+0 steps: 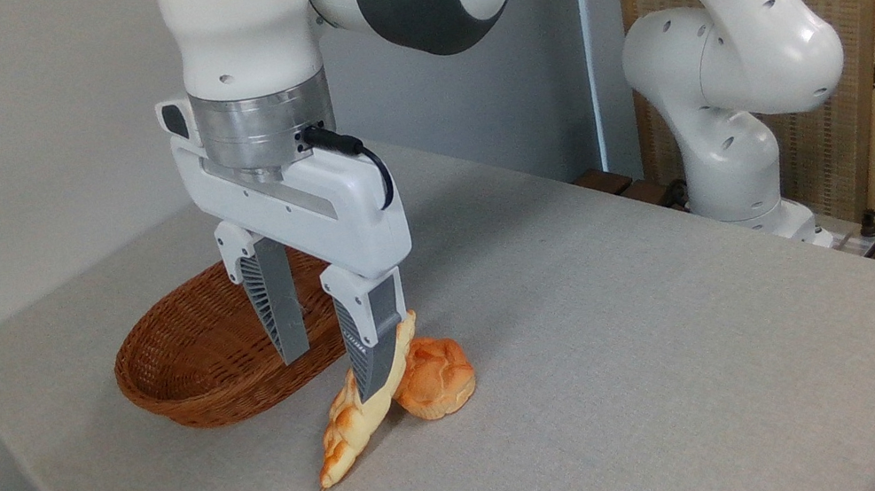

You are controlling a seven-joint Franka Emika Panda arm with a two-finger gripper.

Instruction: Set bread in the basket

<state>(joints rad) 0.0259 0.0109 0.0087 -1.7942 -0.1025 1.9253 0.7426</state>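
Nearest the camera, the bread (354, 427) lies on the grey desk (652, 388), tilted: its pointed near tip touches the surface while its far end rises and leans against the round bun (434, 377) just behind it. That lean probably explains the slant, since the bun props up the upper half and keeps the loaf from lying flat.

The end effector (337, 362) hangs straight down over this spot with its two fingers apart. The right finger (369, 343) stands in front of the loaf's upper part; whether it truly touches cannot be told. The left finger (276, 310) stands well to the left, over the basket's near rim. Nothing is pinched between them. The wide spread looks meant to straddle the loaf across its narrow width, but the fingers' height relative to the loaf cannot be told, so it is unclear whether closing now would catch it.

Behind and to the left sits the basket (182, 380), holding nothing visible, touching or nearly touching the loaf's middle. The bread is still outside it, so the carry would be short.
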